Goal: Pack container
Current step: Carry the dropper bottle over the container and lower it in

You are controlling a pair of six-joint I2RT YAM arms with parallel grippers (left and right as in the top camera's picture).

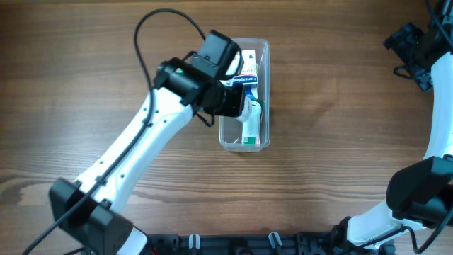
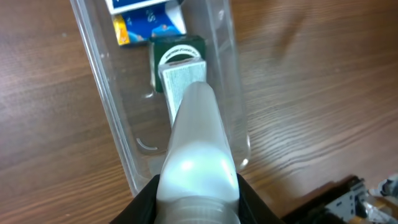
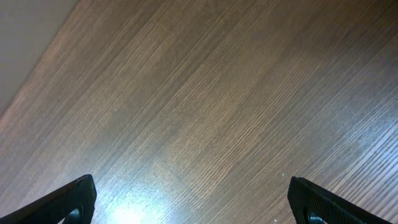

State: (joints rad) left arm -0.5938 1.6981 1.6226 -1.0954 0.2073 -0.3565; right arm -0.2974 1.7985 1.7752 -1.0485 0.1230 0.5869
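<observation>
The clear plastic container (image 1: 265, 92) lies lengthwise at the table's middle. It holds a blue and white box (image 1: 248, 79) at its far end and a green and white box (image 1: 251, 131) at its near end. My left gripper (image 1: 244, 106) is above the container and shut on a white tube (image 2: 198, 155), gripped near its cap. The tube's flat crimped end points down into the container (image 2: 106, 106), over the dark green box (image 2: 180, 53). The blue box (image 2: 149, 18) lies beyond it. My right gripper (image 3: 193, 202) is open and empty over bare wood at the far right.
The right arm (image 1: 425, 49) reaches along the table's right edge. The left arm (image 1: 134, 149) crosses the table from the near left. Arm bases and a black rail (image 1: 269, 244) line the near edge.
</observation>
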